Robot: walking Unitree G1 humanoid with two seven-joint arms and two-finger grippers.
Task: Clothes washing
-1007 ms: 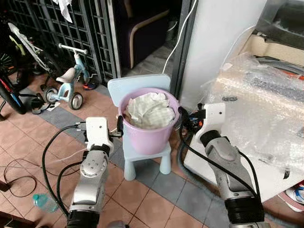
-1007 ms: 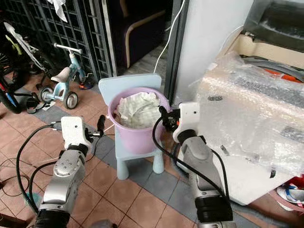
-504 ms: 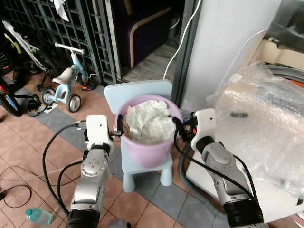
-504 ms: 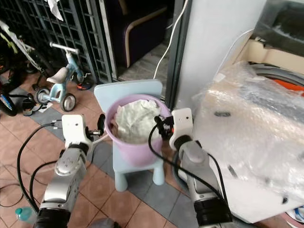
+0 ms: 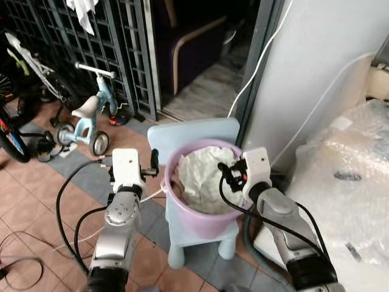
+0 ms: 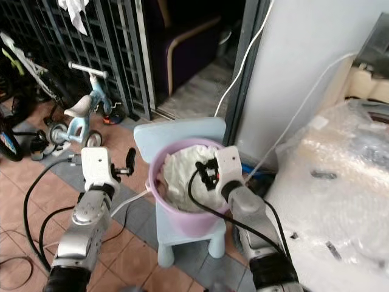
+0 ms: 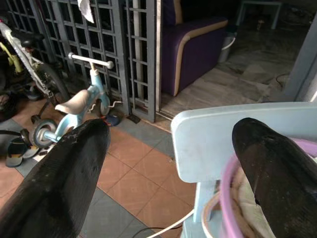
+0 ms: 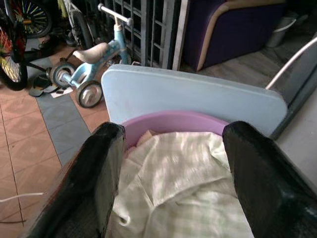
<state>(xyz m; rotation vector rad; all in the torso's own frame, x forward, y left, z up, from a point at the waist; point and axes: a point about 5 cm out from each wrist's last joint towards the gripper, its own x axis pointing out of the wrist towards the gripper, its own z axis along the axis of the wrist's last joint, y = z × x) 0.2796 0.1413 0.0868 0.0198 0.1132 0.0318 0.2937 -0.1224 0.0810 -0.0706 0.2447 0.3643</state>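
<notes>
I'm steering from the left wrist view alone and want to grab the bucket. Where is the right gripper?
Observer: The right gripper is over the bucket, just above the cloth, jaws open.
Operator: How full is the bucket?
Observer: The cloth fills it nearly to the rim.
Operator: Anything on the chair's right side?
Observer: A bulky thing under bubble wrap stands close beside the chair.

so i count one round lilac plastic bucket (image 5: 200, 213), one pale blue plastic kid's chair (image 5: 194, 135), one small blue-and-white tricycle (image 5: 90, 115), two black-fingered grippers (image 5: 154, 168) (image 5: 226, 176).
</notes>
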